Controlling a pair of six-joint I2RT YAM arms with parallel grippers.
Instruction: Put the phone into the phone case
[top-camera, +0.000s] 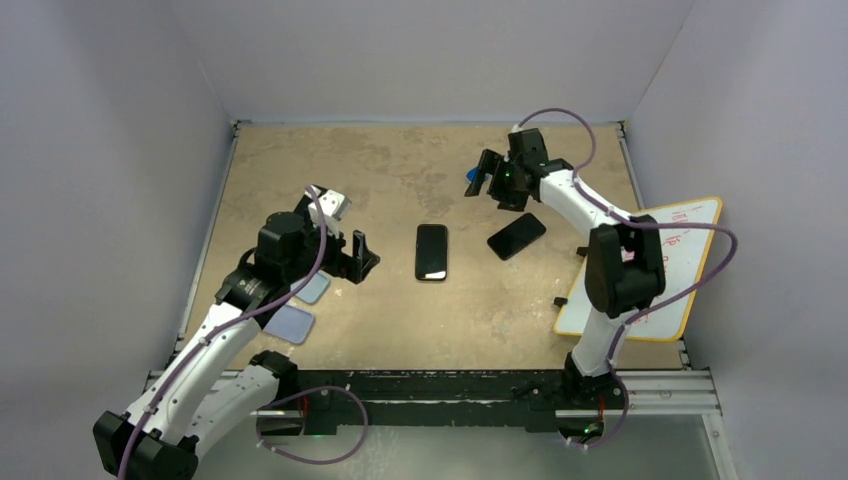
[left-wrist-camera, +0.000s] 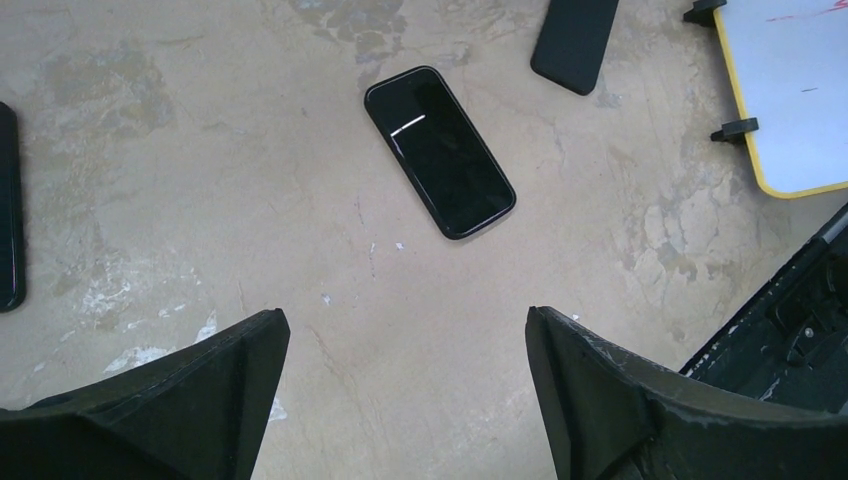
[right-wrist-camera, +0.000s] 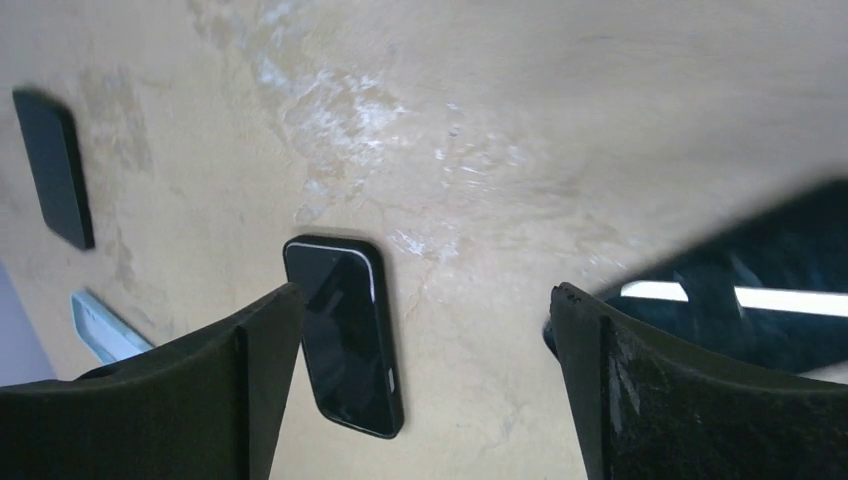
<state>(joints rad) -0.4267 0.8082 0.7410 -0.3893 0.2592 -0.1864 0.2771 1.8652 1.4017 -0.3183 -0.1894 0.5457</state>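
Flat at the middle of the table (top-camera: 400, 170): the phone (top-camera: 431, 252), screen up, long axis running from near edge to far. Lies just to the right of the left gripper (top-camera: 357, 258), jaws wide apart, holding nothing, pointed its way. Looks the nearer arm for the pick. To the phone's right, angled and not touching it: a black piece, another phone or a phone case. Cannot tell which, or whether it has an open side facing up. Right gripper (top-camera: 490, 182): beyond that black piece toward the far wall, jaws likewise apart, empty. Probably calls for a wrist turn to close across the phone's short width. Bare tabletop all round the phone. Whiteboard (top-camera: 690, 250) well off right, 2 pale blue pieces (top-camera: 290, 324) by the left arm.
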